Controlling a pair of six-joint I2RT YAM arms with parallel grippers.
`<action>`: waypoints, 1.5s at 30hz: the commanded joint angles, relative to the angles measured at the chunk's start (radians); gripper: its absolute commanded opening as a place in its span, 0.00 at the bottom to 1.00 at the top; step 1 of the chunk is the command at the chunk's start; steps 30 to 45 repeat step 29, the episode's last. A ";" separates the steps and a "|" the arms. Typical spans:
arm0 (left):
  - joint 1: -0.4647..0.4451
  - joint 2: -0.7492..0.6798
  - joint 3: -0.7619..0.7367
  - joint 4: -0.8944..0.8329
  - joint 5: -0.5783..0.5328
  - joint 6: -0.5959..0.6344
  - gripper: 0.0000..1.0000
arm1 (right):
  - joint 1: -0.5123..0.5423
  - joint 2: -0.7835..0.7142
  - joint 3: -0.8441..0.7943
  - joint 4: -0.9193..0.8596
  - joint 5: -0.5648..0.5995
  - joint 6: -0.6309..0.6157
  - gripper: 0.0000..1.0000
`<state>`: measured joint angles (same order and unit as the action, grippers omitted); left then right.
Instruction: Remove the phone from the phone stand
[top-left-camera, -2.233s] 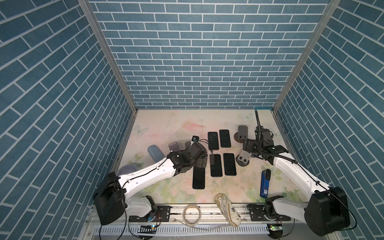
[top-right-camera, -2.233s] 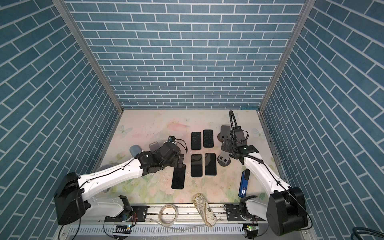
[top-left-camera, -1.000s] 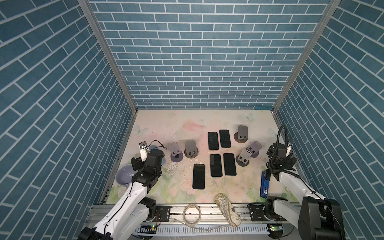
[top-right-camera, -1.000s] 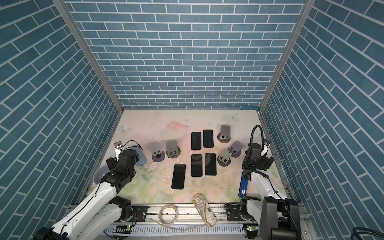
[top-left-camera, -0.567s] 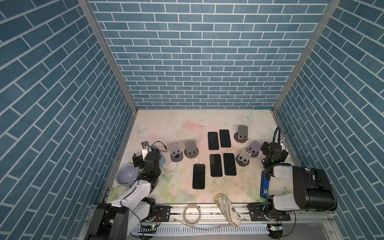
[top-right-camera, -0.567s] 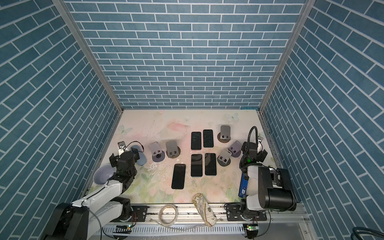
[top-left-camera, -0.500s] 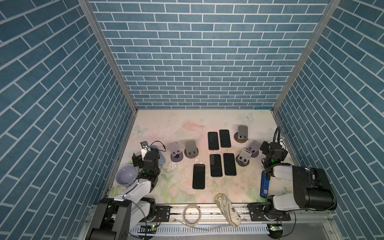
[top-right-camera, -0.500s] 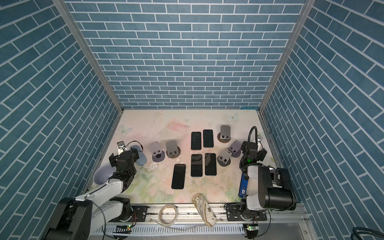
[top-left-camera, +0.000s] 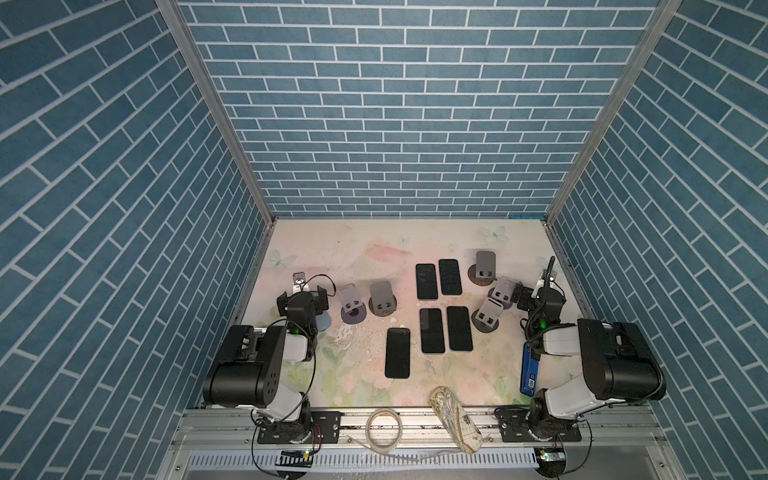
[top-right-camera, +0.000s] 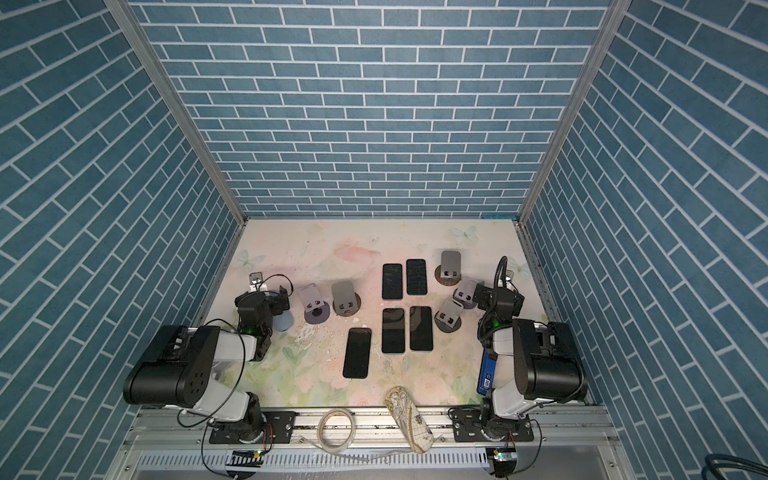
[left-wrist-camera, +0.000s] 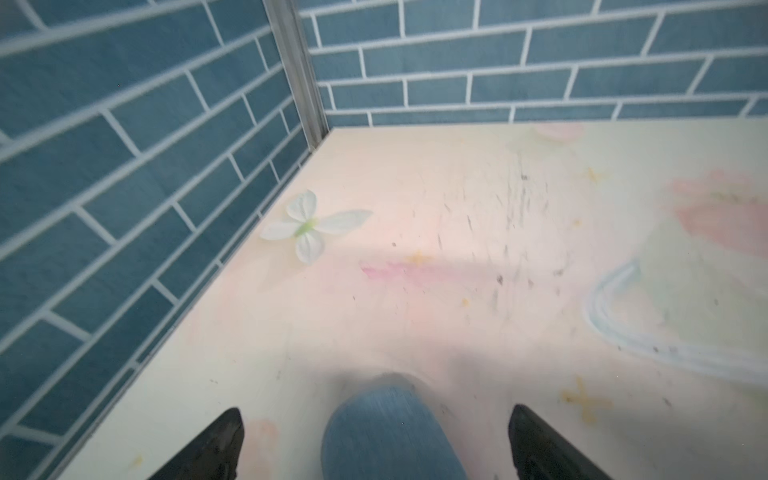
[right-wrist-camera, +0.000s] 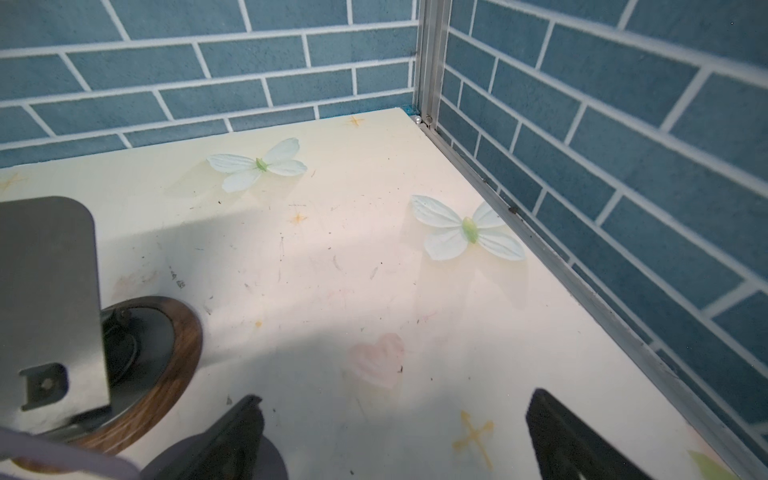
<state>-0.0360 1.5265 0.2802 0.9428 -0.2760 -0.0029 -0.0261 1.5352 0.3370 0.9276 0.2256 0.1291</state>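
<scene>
Several black phones lie flat mid-table in both top views, one (top-left-camera: 397, 353) (top-right-camera: 357, 352) nearest the front. Grey phone stands stand around them with bare plates, such as one (top-left-camera: 382, 299) (top-right-camera: 345, 300) on the left and one (top-left-camera: 485, 268) (top-right-camera: 451, 266) at the back right. My left gripper (top-left-camera: 302, 296) (top-right-camera: 266, 299) (left-wrist-camera: 376, 415) is open over a smooth blue-grey object (top-left-camera: 324, 321) (left-wrist-camera: 390, 440), not touching it. My right gripper (top-left-camera: 540, 297) (top-right-camera: 500, 297) (right-wrist-camera: 395, 399) is open over bare table. Beside it is a grey stand on a wooden base (right-wrist-camera: 45, 291).
A blue flat object (top-left-camera: 528, 370) stands on edge by the right arm's base. A patterned pouch (top-left-camera: 455, 419) and a pale ring (top-left-camera: 384, 428) lie on the front rail. Brick walls enclose the table, close to each gripper's outer side.
Both arms have drawn back from the middle of the table and folded down near their bases at the sides. Both grippers have stayed open. The phones have not moved, but the purple-grey stand by my right gripper has shifted slightly.
</scene>
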 joint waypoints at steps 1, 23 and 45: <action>-0.001 0.003 0.045 0.033 0.040 0.021 1.00 | 0.005 0.002 0.031 -0.017 -0.009 -0.038 0.99; -0.012 0.004 0.070 -0.001 0.015 0.026 1.00 | 0.005 0.006 0.043 -0.035 -0.084 -0.065 0.99; -0.012 0.005 0.068 -0.001 0.015 0.026 1.00 | 0.005 0.006 0.043 -0.035 -0.083 -0.064 0.99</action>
